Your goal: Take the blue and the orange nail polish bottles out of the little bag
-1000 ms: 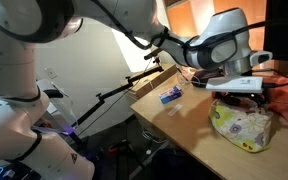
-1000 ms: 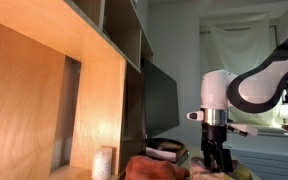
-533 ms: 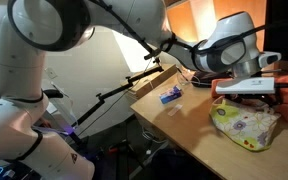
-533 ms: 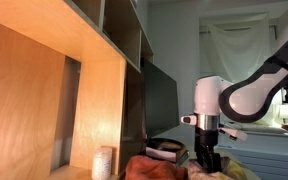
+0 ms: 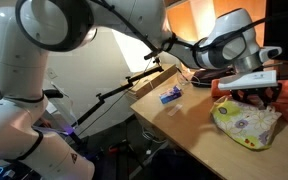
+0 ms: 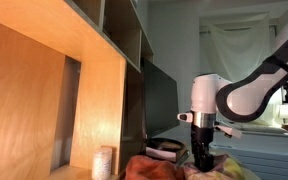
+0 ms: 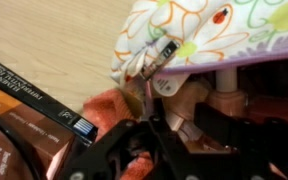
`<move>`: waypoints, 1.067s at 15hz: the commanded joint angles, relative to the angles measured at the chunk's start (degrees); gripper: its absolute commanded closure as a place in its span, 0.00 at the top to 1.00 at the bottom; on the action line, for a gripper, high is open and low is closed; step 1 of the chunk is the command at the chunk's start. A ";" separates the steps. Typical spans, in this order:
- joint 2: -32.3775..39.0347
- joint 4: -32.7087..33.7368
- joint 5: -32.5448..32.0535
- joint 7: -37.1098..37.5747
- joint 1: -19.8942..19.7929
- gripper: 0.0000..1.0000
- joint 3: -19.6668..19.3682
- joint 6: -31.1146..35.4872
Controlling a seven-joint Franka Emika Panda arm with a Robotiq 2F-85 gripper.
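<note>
arm [image 5: 134, 20] bent, end effector [image 6: 202, 160] pointing down

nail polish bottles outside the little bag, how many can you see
0: the small blue-and-white thing lying on the wooden table, apart from the little bag, is a box. Bottles may be hidden inside the bag.

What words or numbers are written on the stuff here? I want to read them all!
Nothing here can be read for sure.
dark case: a row of white letters along its edge, too blurred to read.
white sticker on that case: looks like a barcode, no readable numbers.
little bag: only coloured shapes, no words.
blue thing in an exterior view: too small to tell.
</note>
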 commanded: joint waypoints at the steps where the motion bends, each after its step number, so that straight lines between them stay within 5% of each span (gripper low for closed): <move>1: -2.78 -2.63 -4.44 5.69 3.99 0.07 -3.70 2.80; 4: -5.85 -5.98 -7.78 9.43 6.41 0.00 -5.46 5.91; 12: -12.48 -13.63 -16.52 19.96 13.21 0.03 -11.47 13.92; 14: -12.14 -13.24 -15.88 19.67 12.79 0.32 -10.80 11.54; 16: -11.47 -12.90 -14.31 18.63 11.66 0.47 -9.69 10.15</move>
